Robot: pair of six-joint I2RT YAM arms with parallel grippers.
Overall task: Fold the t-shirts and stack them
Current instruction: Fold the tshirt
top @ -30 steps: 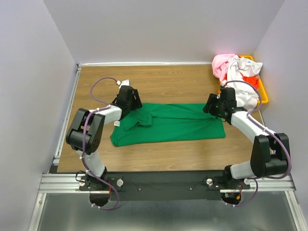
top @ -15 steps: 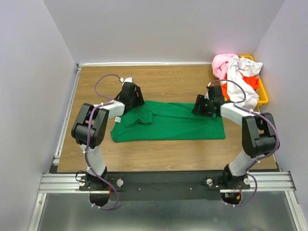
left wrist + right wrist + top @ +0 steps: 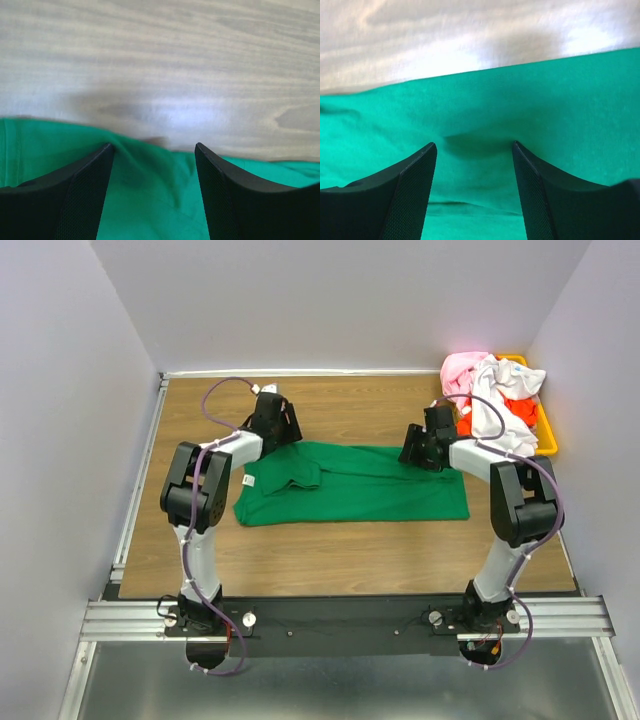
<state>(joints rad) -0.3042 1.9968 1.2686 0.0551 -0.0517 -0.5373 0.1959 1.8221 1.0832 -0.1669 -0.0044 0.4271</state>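
Under both end effectors lies the green t-shirt (image 3: 370, 490), laid out across the desk (image 3: 340, 405). At its far edge the left end effector (image 3: 152, 150) is released, fingers spread, with a cloth ridge between them. The right end effector (image 3: 472, 145) is released too, fingers apart over cloth. To its right, the pink, white and orange-red t-shirts (image 3: 495, 390) are heaped in a yellow bin (image 3: 548, 440).

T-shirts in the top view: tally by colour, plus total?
green t-shirt, flat on the table: 1
pink t-shirt, in the bin: 1
white t-shirt, in the bin: 1
orange-red t-shirt, in the bin: 1
Total: 4 visible; the heap in the bin could hide more.
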